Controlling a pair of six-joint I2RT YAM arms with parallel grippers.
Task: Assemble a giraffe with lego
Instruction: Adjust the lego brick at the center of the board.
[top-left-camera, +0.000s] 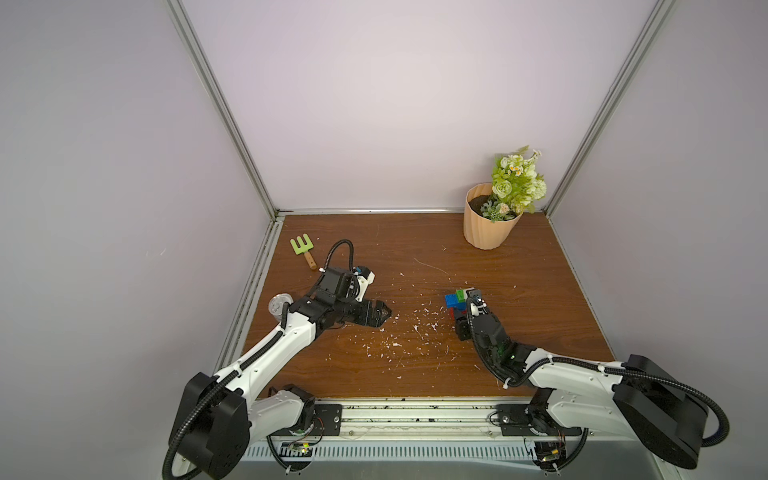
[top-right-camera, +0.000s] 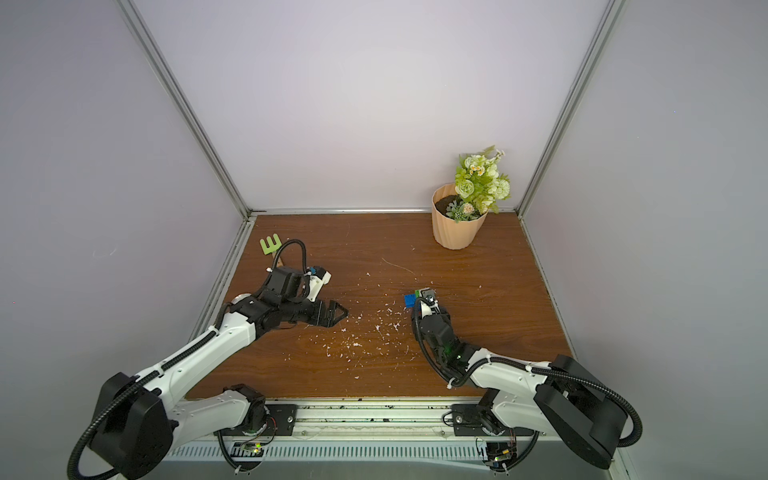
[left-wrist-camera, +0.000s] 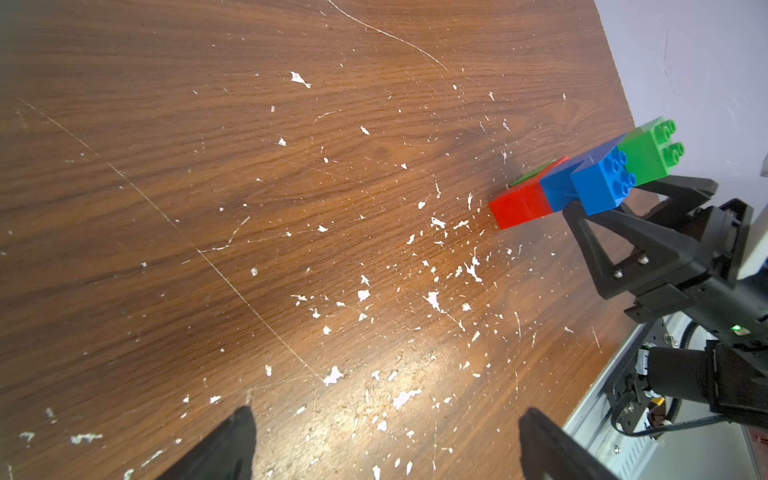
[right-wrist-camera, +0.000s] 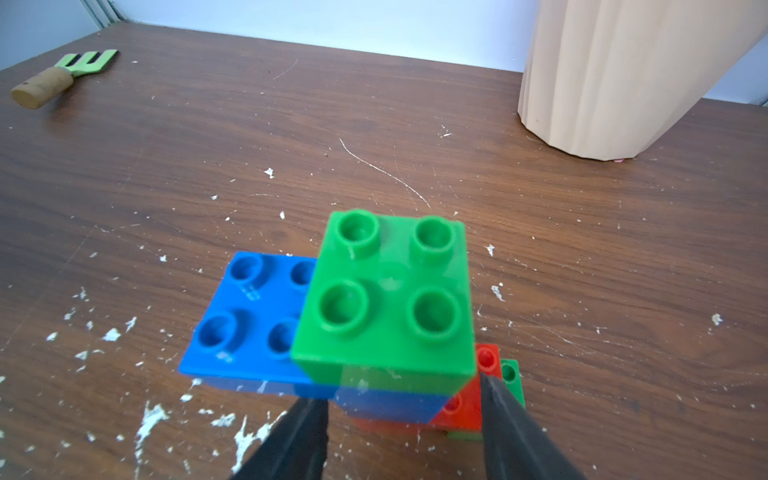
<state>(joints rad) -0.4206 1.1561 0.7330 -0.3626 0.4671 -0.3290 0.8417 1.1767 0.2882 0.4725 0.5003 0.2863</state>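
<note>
The wood-grain worktop (top-left-camera: 415, 257) is closed in by pale walls at its left, rear and right edges, with aluminium rails in the rear corners. A ribbed beige flower pot (top-left-camera: 486, 230) holding green artificial flowers stands near the rear right corner.

The left gripper (top-left-camera: 384, 318) hovers over the left half of the worktop. In the left wrist view its fingers (left-wrist-camera: 232, 444) stand wide apart with nothing between them.

The right gripper (right-wrist-camera: 403, 399) is at the giraffe (top-left-camera: 457, 301), which stands upright right of centre, well apart from the pot and from every wall. The right fingers (right-wrist-camera: 511, 419) straddle the blue neck brick (right-wrist-camera: 390, 405), directly beneath the green top brick (right-wrist-camera: 386, 291). Whether both fingers press on it cannot be determined. The oblong blue head brick (right-wrist-camera: 249, 316) overhangs toward the left gripper.

Open worktop, littered with white flecks (left-wrist-camera: 432, 299), separates the giraffe from the left gripper. A green toy rake (top-left-camera: 302, 249) lies near the rear left corner.
</note>
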